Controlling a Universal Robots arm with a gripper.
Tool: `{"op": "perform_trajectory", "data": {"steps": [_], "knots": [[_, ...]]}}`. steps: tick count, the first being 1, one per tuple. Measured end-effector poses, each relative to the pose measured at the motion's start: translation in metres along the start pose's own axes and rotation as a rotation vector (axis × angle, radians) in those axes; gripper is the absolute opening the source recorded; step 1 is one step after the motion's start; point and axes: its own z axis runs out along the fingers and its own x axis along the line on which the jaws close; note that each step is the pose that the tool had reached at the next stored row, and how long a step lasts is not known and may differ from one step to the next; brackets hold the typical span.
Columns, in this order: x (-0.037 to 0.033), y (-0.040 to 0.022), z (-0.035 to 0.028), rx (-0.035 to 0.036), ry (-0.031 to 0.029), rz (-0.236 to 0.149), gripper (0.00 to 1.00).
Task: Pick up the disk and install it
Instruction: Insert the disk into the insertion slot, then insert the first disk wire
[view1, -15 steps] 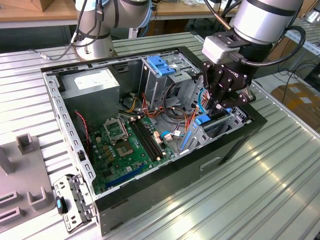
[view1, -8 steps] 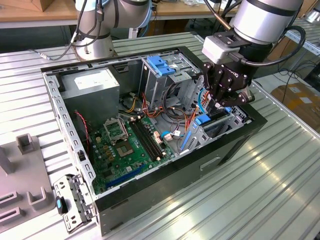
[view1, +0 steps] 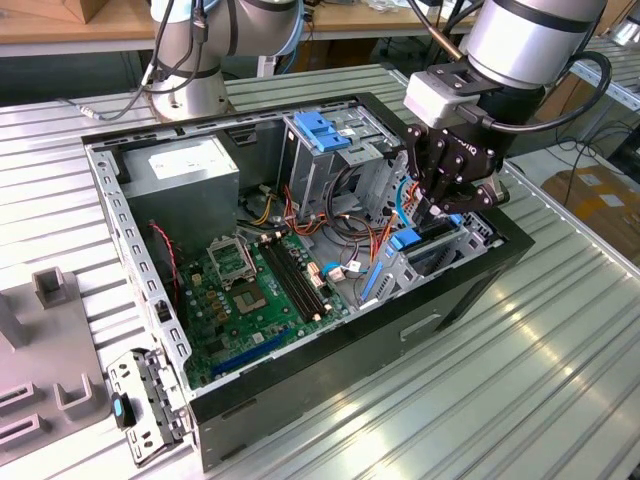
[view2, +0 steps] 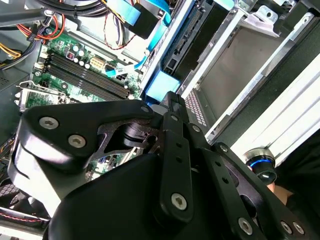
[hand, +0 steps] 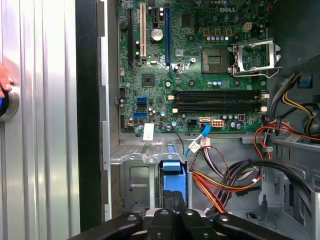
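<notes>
The table (view1: 560, 400) held the open case (view1: 340, 355). In its bay (hand: 132, 182), at the exterior view's right, sat the disk (hand: 172, 175), blue end showing. My gripper (hand: 173, 198) hung just over it, fingers pressed together.

Ribbed aluminium table (view1: 500, 400), wooden workbench (view1: 60, 25) behind, cardboard box (view1: 600, 195) at the exterior view's right

The exterior view looks down at a slant, from some way off, onto the open computer case (view1: 350, 350) on the ribbed surface (view1: 480, 400). Both wrist views hang close over it, the first wrist view facing straight down and the second wrist view obliquely. All three share the motherboard (view1: 245, 305) (view2: 75, 70) (hand: 200, 65).
</notes>
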Motion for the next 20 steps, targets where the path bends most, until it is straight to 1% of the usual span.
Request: {"op": "perform_trajectory", "data": {"steps": [6,9,12,14,15,16,20], "knots": [[0.0000,0.0000,0.0000,0.0000,-0.0005,0.000,0.11],[-0.0001,-0.0048,0.0000,0.0002,-0.0006,-0.011,0.11],[-0.0001,-0.0065,0.0000,0.0003,-0.0006,-0.012,0.11],[-0.0001,-0.0086,0.0000,0.0003,-0.0005,-0.012,0.11],[-0.0001,-0.0106,0.0000,0.0002,-0.0004,-0.012,0.11],[-0.0003,-0.0148,0.0000,0.0003,-0.0005,-0.012,0.11],[-0.0005,-0.0248,0.0000,0.0003,-0.0004,-0.012,0.11]]}}
